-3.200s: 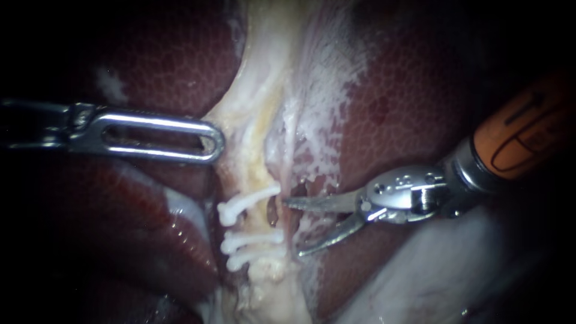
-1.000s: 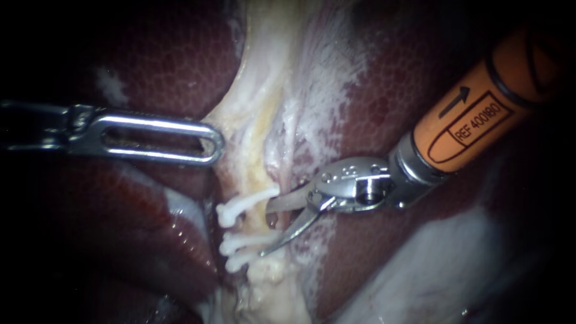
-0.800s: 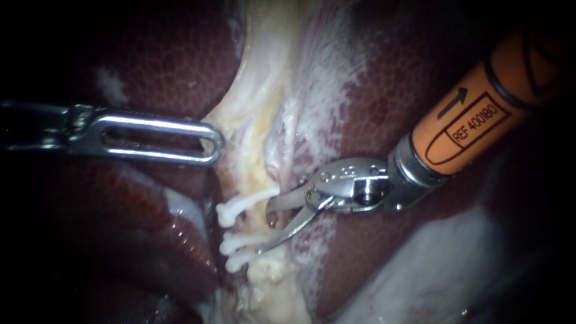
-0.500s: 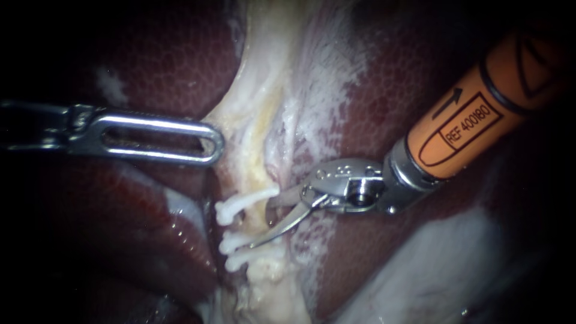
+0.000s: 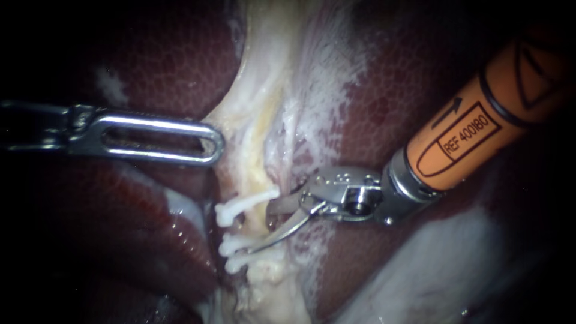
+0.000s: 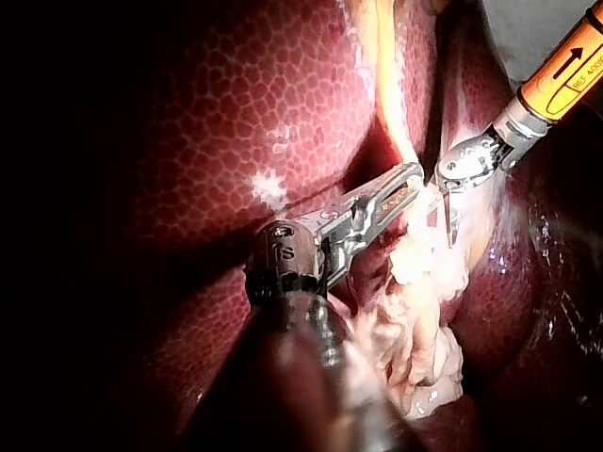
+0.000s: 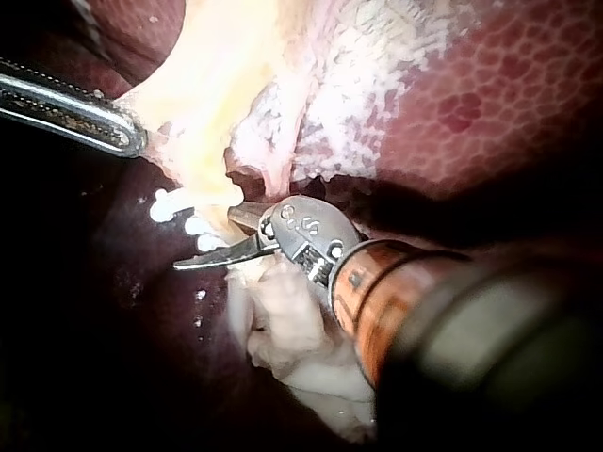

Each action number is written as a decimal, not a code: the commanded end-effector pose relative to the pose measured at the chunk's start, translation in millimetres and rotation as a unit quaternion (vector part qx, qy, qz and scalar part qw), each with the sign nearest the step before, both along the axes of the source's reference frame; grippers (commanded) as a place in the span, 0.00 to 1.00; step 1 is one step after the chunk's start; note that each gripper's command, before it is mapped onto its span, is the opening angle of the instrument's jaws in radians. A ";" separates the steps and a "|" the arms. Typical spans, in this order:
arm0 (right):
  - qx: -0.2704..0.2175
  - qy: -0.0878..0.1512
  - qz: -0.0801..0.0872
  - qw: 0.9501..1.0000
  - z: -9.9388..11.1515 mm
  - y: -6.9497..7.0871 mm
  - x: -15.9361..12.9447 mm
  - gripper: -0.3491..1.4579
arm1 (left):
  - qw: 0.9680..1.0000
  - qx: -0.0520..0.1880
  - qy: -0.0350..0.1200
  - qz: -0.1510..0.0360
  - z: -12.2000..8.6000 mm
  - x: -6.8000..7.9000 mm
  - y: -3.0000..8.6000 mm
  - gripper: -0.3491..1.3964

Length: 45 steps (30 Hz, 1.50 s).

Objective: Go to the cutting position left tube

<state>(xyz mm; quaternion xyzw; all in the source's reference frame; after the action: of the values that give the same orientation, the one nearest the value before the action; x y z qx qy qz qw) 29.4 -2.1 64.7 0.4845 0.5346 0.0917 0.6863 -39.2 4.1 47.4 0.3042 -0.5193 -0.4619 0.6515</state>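
Tube (image 5: 258, 217) between the open jaws of right instrument (image 5: 259, 228), amid clips (image 5: 245, 203).

Pale yellowish left tube (image 5: 257, 217) over dark liver (image 5: 150, 72), three white clips (image 5: 243, 203) across it.

Left tool (image 6: 403, 185) lying over the dark red spotted liver (image 6: 207, 113), its tip against lumpy pale tissue (image 6: 424, 292), right tool (image 6: 443, 215) with an orange shaft (image 6: 565, 75) just beside that tip, thin blades apart, yellow strand (image 6: 386, 85) running on ahead
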 end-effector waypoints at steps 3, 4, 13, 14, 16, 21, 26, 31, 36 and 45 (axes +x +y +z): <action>0.004 0.009 -0.002 1.000 -0.1 0.0 0.3 0.54 | 1.000 0.000 0.000 0.000 0.0 0.0 0.0 0.00; 0.005 0.010 -0.004 1.000 -0.1 0.0 0.4 0.53 | 1.000 0.000 0.000 0.000 0.0 0.0 0.0 0.00; 0.005 0.010 -0.004 1.000 0.1 0.2 0.8 0.45 | 1.000 0.000 0.000 0.000 0.0 0.0 0.0 0.00; 0.005 0.010 -0.004 1.000 0.2 0.2 0.8 0.45 | 1.000 0.000 0.000 0.000 0.0 0.0 0.0 0.00; 0.005 0.011 -0.003 1.000 0.2 0.2 0.8 0.45 | 1.000 0.000 0.000 0.000 0.0 0.0 0.0 0.00; 0.005 0.011 -0.003 1.000 0.3 0.3 0.8 0.38 | 1.000 0.000 0.000 0.000 0.0 0.0 0.0 0.00; 0.005 0.012 -0.004 1.000 0.5 0.3 0.8 0.37 | 1.000 0.000 0.000 0.000 0.0 0.0 0.0 0.00; 0.007 0.010 -0.004 1.000 0.6 0.3 0.7 0.37 | 1.000 0.000 0.000 0.000 0.0 0.0 0.0 0.00; 0.007 0.010 -0.004 1.000 0.7 0.2 0.7 0.37 | 1.000 0.000 0.000 0.000 0.0 0.0 0.0 0.00; 0.009 0.009 -0.005 1.000 0.8 0.1 0.7 0.38 | 1.000 0.000 0.000 0.000 0.0 0.0 0.0 0.00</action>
<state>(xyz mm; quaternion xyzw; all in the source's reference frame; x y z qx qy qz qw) 30.1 -2.0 65.5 0.4936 0.5379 0.0880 0.6777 -39.3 4.1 47.5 0.3043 -0.5194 -0.4616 0.6515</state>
